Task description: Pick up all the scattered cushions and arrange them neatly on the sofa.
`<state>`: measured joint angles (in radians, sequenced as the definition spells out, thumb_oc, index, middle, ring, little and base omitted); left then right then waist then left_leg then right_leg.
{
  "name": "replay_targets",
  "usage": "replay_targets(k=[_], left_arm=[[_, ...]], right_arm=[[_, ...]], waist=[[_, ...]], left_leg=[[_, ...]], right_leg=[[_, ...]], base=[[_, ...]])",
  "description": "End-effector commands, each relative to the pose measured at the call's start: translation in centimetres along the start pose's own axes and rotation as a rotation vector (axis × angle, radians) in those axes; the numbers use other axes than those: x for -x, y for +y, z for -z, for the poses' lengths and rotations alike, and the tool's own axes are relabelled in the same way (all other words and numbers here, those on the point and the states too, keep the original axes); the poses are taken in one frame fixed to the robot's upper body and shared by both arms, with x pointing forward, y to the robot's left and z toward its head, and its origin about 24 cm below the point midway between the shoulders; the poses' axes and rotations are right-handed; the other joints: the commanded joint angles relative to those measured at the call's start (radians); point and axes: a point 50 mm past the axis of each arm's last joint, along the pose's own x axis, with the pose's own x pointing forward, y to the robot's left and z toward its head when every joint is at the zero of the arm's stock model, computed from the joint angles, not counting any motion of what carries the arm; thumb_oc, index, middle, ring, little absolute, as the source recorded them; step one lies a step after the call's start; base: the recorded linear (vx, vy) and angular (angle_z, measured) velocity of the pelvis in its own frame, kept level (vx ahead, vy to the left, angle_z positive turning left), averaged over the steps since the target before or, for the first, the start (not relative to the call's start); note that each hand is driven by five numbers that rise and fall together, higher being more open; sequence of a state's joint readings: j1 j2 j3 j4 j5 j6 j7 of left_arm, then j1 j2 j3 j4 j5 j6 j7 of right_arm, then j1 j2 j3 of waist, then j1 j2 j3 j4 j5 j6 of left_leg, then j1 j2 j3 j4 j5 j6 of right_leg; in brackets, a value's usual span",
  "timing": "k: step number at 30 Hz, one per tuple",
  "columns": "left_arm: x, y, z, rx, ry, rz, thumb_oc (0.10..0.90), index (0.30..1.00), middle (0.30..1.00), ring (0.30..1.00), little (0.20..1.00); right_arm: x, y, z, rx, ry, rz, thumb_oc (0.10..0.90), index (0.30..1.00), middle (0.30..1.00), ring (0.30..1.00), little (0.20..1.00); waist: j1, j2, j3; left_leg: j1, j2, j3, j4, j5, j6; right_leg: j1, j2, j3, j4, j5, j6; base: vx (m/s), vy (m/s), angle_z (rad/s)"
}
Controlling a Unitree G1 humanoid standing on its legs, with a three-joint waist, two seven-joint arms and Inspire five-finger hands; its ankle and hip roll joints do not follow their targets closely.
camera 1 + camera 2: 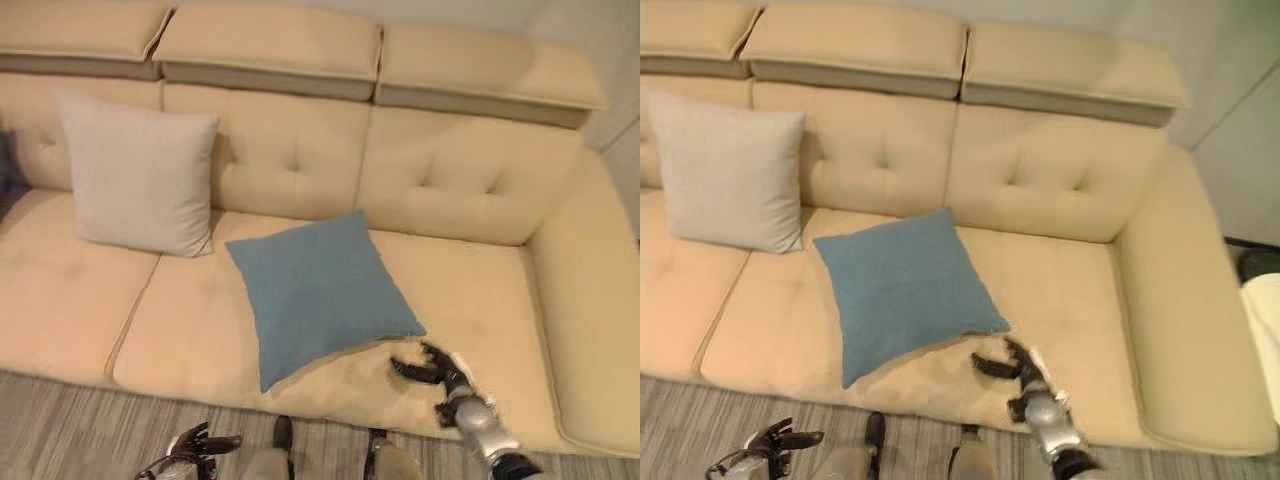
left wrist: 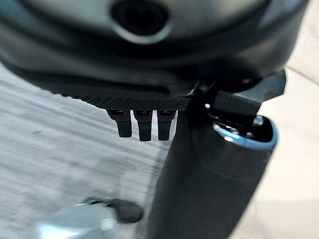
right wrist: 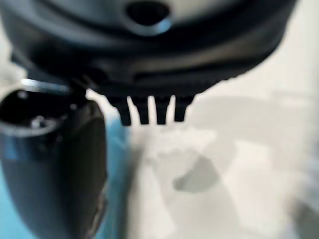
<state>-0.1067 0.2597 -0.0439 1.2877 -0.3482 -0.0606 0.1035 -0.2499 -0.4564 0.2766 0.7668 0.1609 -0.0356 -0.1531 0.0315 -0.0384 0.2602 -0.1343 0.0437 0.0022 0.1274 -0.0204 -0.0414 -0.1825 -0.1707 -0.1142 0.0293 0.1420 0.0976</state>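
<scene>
Right hand [image 1: 440, 372] empty, fingers spread, just off the blue cushion [image 1: 318, 295] corner; cushion flat on sofa [image 1: 480, 290] seat. Risk: shallow pinch slipping off. Left hand [image 1: 195, 445] relaxed, low over floor.

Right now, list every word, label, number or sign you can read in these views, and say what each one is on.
None: no text, label, number or sign is readable.
Blue cushion: plain fabric, lying flat on the seat.
Light grey cushion: plain, leaning against the backrest.
Beige sofa: tufted, unmarked.
Right hand and left hand: no legible markings.
</scene>
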Motion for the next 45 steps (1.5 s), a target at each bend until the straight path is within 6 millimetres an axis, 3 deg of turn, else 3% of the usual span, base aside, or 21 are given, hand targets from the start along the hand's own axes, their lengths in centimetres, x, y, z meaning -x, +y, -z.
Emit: replay_targets(k=[1,2,3,5,6,8,10,12,13,15,17,18,21,23,24,25,31,34,37,41,45], left_arm=[[-0.2,1.8,-2.6,-0.078,-0.108,-0.052,0.800,0.900,0.900,0.900,0.900],[-0.2,1.8,-2.6,-0.076,-0.108,-0.051,0.800,0.900,0.900,0.900,0.900],[-0.2,1.7,-2.8,-0.080,-0.111,-0.041,0.800,0.900,0.900,0.900,0.900],[-0.2,1.7,-2.3,-0.073,-0.092,-0.037,0.800,0.900,0.900,0.900,0.900],[-0.2,1.7,-2.3,-0.070,-0.092,-0.036,0.800,0.900,0.900,0.900,0.900],[-0.2,2.3,-2.3,-0.076,-0.094,-0.055,0.800,0.900,0.900,0.900,0.900],[-0.2,2.3,-2.3,-0.074,-0.095,-0.055,0.800,0.900,0.900,0.900,0.900],[-0.3,2.5,-3.8,-0.073,-0.141,-0.063,0.800,0.900,0.900,0.900,0.900],[-0.3,1.9,-6.7,-0.053,-0.233,-0.052,0.800,0.900,0.900,0.900,0.900],[0.0,1.0,-9.5,0.015,-0.334,-0.028,0.800,0.900,0.900,0.900,0.900],[0.2,0.8,-10.4,0.051,-0.369,-0.021,0.800,0.900,0.900,0.900,0.900],[0.9,0.0,-13.4,0.121,-0.478,0.008,0.800,0.900,0.900,0.900,0.900],[1.6,-0.4,-15.5,0.206,-0.554,0.039,0.800,0.900,0.900,0.900,0.900],[3.2,-0.6,-19.2,0.360,-0.685,0.096,0.800,0.900,0.900,0.900,0.900],[3.2,-0.6,-19.2,0.360,-0.685,0.096,0.800,0.900,0.900,0.900,0.900],[4.0,-0.5,-21.0,0.421,-0.742,0.133,0.800,0.900,0.900,0.900,0.900],[4.7,-1.6,-21.8,0.387,-0.767,0.202,0.800,0.900,0.900,0.900,0.900],[4.4,-4.3,-20.6,0.235,-0.724,0.266,0.800,0.900,0.900,0.900,0.900],[3.6,-4.9,-18.4,0.157,-0.655,0.281,0.800,0.900,0.900,0.900,0.900],[2.3,-4.7,-15.0,0.081,-0.544,0.274,0.800,0.900,0.900,0.900,0.900],[2.1,-4.6,-14.5,0.063,-0.525,0.269,0.800,0.900,0.900,0.900,0.900]], right_arm=[[-1.3,-8.2,-10.1,0.091,-0.332,0.214,0.800,0.900,0.900,0.900,0.900],[-1.3,-8.2,-10.2,0.092,-0.334,0.214,0.800,0.900,0.900,0.900,0.900],[-1.2,-11.8,-14.7,0.137,-0.417,0.299,0.800,0.900,0.900,0.900,0.900],[-0.9,-14.3,-18.6,0.166,-0.466,0.359,0.800,0.900,0.900,0.900,0.900],[-0.9,-14.3,-18.7,0.168,-0.468,0.358,0.800,0.900,0.900,0.900,0.900],[-0.8,-16.4,-21.7,0.127,-0.472,0.411,0.800,0.900,0.900,0.900,0.900],[-0.8,-16.4,-21.8,0.128,-0.474,0.411,0.800,0.900,0.900,0.900,0.900],[-0.5,-17.1,-23.2,0.125,-0.487,0.432,0.800,0.900,0.900,0.900,0.900],[-0.1,-17.6,-24.8,0.126,-0.506,0.457,0.800,0.900,0.900,0.900,0.900],[0.2,-17.8,-26.2,0.095,-0.524,0.473,0.800,0.900,0.900,0.900,0.900],[0.3,-18.0,-26.4,0.087,-0.525,0.479,0.800,0.900,0.900,0.900,0.900],[0.3,-17.8,-26.8,0.078,-0.533,0.479,0.800,0.900,0.900,0.900,0.900],[0.2,-17.5,-26.7,0.070,-0.539,0.473,0.800,0.900,0.900,0.900,0.900],[0.0,-16.1,-27.0,0.063,-0.572,0.435,0.800,0.900,0.900,0.900,0.900],[0.0,-16.1,-27.0,0.063,-0.572,0.435,0.800,0.900,0.900,0.900,0.900],[-0.2,-14.6,-27.3,0.050,-0.610,0.386,0.800,0.900,0.900,0.900,0.900],[-0.8,-8.9,-24.7,-0.039,-0.663,0.156,0.800,0.900,0.900,0.900,0.900],[-1.4,-5.0,-22.0,-0.034,-0.622,0.020,0.800,0.900,0.900,0.900,0.900],[-1.4,-2.8,-20.3,-0.010,-0.598,-0.067,0.800,0.900,0.900,0.900,0.900],[-1.7,-1.0,-17.4,0.106,-0.520,-0.137,0.800,0.900,0.900,0.900,0.900],[-1.8,-0.7,-16.7,0.144,-0.499,-0.145,0.800,0.900,0.900,0.900,0.900]], waist=[[0.002,-0.046,-0.044],[0.001,-0.044,-0.043],[0.008,-0.039,-0.054],[0.022,-0.038,-0.061],[0.021,-0.037,-0.061],[0.042,-0.030,-0.063],[0.041,-0.029,-0.063],[0.045,-0.021,-0.057],[0.049,-0.009,-0.045],[0.052,0.006,-0.040],[0.053,0.012,-0.037],[0.054,0.024,-0.024],[0.055,0.035,-0.019],[0.053,0.050,-0.010],[0.054,0.050,-0.010],[0.050,0.059,-0.007],[0.027,0.067,0.001],[0.013,0.072,0.011],[0.009,0.074,0.020],[0.010,0.076,0.029],[0.011,0.076,0.031]], left_leg=[[-0.029,-0.004,0.060,0.069,-0.117,-0.020],[-0.028,-0.003,0.060,0.068,-0.117,-0.020],[-0.032,0.005,0.054,0.041,-0.101,-0.031],[-0.036,0.013,0.052,0.024,-0.089,-0.040],[-0.036,0.014,0.052,0.023,-0.089,-0.040],[-0.049,0.023,0.052,0.009,-0.075,-0.049],[-0.049,0.024,0.052,0.009,-0.075,-0.049],[-0.062,0.027,0.054,-0.001,-0.066,-0.052],[-0.090,0.030,0.054,-0.011,-0.049,-0.058],[-0.123,0.034,0.052,-0.020,-0.030,-0.063],[-0.133,0.035,0.052,-0.023,-0.023,-0.065],[-0.151,0.035,0.053,-0.029,-0.011,-0.069],[-0.167,0.035,0.053,-0.035,0.000,-0.071],[-0.186,0.038,0.059,-0.038,0.007,-0.073],[-0.187,0.038,0.059,-0.038,0.007,-0.073],[-0.196,0.040,0.062,-0.040,0.010,-0.075],[-0.220,0.044,0.072,-0.030,0.013,-0.076],[-0.234,0.043,0.073,-0.019,0.014,-0.075],[-0.248,0.045,0.071,-0.008,0.016,-0.076],[-0.266,0.047,0.069,0.001,0.019,-0.075],[-0.269,0.048,0.068,0.003,0.020,-0.076]], right_leg=[[-0.017,-0.081,0.044,0.058,-0.093,0.082],[-0.016,-0.080,0.043,0.056,-0.092,0.082],[-0.010,-0.079,0.035,0.026,-0.085,0.082],[-0.007,-0.077,0.030,0.004,-0.081,0.081],[-0.006,-0.076,0.030,0.003,-0.081,0.081],[-0.011,-0.071,0.028,-0.020,-0.074,0.079],[-0.011,-0.071,0.028,-0.020,-0.074,0.079],[-0.023,-0.067,0.028,-0.030,-0.069,0.078],[-0.048,-0.065,0.028,-0.040,-0.062,0.076],[-0.078,-0.060,0.034,-0.042,-0.060,0.072],[-0.089,-0.059,0.034,-0.040,-0.061,0.071],[-0.110,-0.057,0.037,-0.034,-0.062,0.069],[-0.132,-0.056,0.040,-0.028,-0.061,0.069],[-0.152,-0.055,0.044,-0.025,-0.062,0.068],[-0.153,-0.055,0.044,-0.025,-0.062,0.068],[-0.167,-0.055,0.046,-0.022,-0.060,0.068],[-0.195,-0.054,0.058,-0.012,-0.056,0.067],[-0.208,-0.053,0.064,-0.006,-0.051,0.064],[-0.218,-0.054,0.065,-0.001,-0.048,0.062],[-0.230,-0.053,0.067,0.004,-0.046,0.059],[-0.233,-0.053,0.068,0.005,-0.046,0.058]], base=[[0.05,-0.077,0.01],[0.06,-0.115,0.04],[0.05,-0.125,0.05],[0.03,-0.098,-0.04],[0.01,-0.044,-0.07],[0.01,-0.069,-0.04],[0.00,-0.020,-0.02],[-0.05,-0.038,0.05],[-0.09,-0.023,0.03],[-0.09,-0.039,0.03],[-0.05,-0.029,0.03],[-0.05,-0.013,0.05],[-0.02,-0.005,0.02],[0.00,0.000,0.00],[-0.02,0.002,-0.07],[-0.01,0.005,-0.09],[-0.01,0.018,-0.06],[-0.01,0.017,-0.13],[0.00,0.000,0.00],[0.00,0.000,0.00],[0.00,0.000,0.00]])
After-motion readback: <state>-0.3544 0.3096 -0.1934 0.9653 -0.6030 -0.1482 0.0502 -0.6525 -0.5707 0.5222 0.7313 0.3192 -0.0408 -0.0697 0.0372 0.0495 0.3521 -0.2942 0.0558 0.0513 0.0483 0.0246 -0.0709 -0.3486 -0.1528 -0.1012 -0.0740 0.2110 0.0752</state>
